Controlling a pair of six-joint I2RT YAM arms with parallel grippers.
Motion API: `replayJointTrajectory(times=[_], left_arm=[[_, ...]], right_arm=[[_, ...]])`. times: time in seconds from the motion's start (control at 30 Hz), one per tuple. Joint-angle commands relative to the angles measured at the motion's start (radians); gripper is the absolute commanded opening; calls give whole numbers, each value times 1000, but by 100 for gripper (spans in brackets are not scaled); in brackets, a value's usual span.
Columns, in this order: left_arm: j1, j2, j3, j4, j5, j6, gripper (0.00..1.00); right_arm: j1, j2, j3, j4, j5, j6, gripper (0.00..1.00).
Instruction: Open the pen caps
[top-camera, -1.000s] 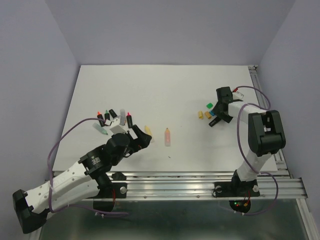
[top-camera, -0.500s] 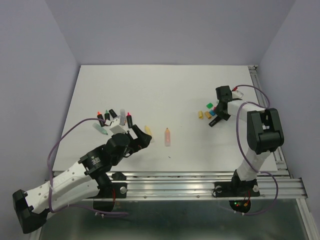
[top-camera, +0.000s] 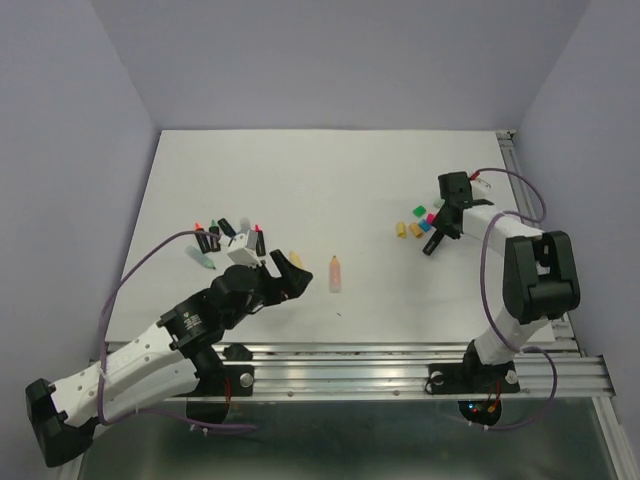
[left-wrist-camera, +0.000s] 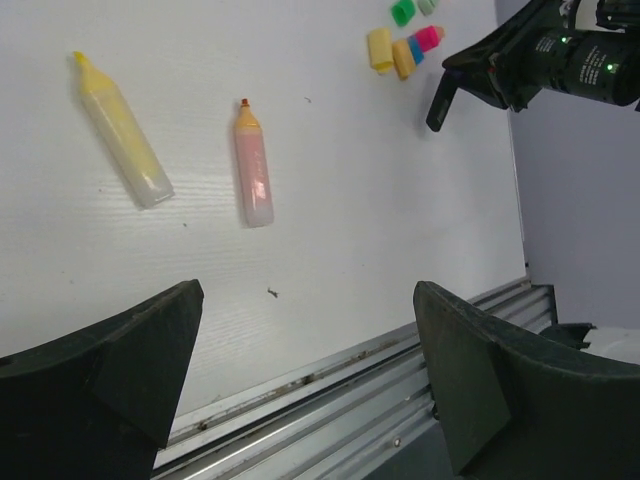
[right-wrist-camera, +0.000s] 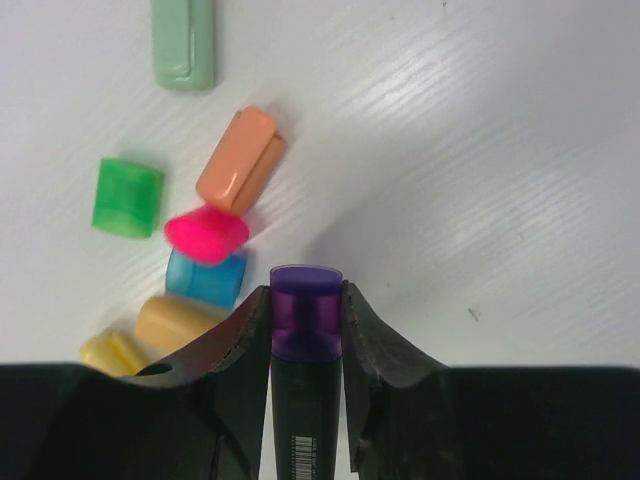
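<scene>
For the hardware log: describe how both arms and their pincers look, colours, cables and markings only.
The left arm and right arm share one build: white links joined by black motor housings. A purple cable loops loosely along each. The left pincer and right pincer have matte black, wedge-shaped fingers. Small green lights glow on the right wrist.

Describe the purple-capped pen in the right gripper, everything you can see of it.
The pen has a black body bearing a white barcode label and a stubby, translucent-looking purple cap, still on. The right gripper is shut on it, one finger on each side at the cap end. It points toward the loose caps on the white table, touching none of them.
</scene>
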Motion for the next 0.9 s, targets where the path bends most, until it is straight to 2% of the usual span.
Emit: replayJointTrajectory(times=[0.0,0.1,0.17,0.33,0.43,0.53,0.73,0.87], left_arm=[[3,38,-27,196,132,114,99],[3,113,-23,311,173,167,99],[1,200,5,387,208,191,99],[1,415,126,499,267,250,99],[0,536,192,488,268,260,99],[-5,599,197,531,320,257,99],[-5,615,164,628,331,230,99],[-5,636,174,632,298,224,99]], right_arm=[[0,-215,-93,14,-93,-46,12],[46,-343,-176,46,-223,-112,12],[141,-398,-208,72,-301,-147,10],[402,-443,-190,118,-293,-100,9],[477,-438,-164,146,-288,-68,8],[514,-414,-128,163,-262,-33,8],[550,-410,-124,227,-266,47,7],[562,-429,-142,273,-306,107,7]])
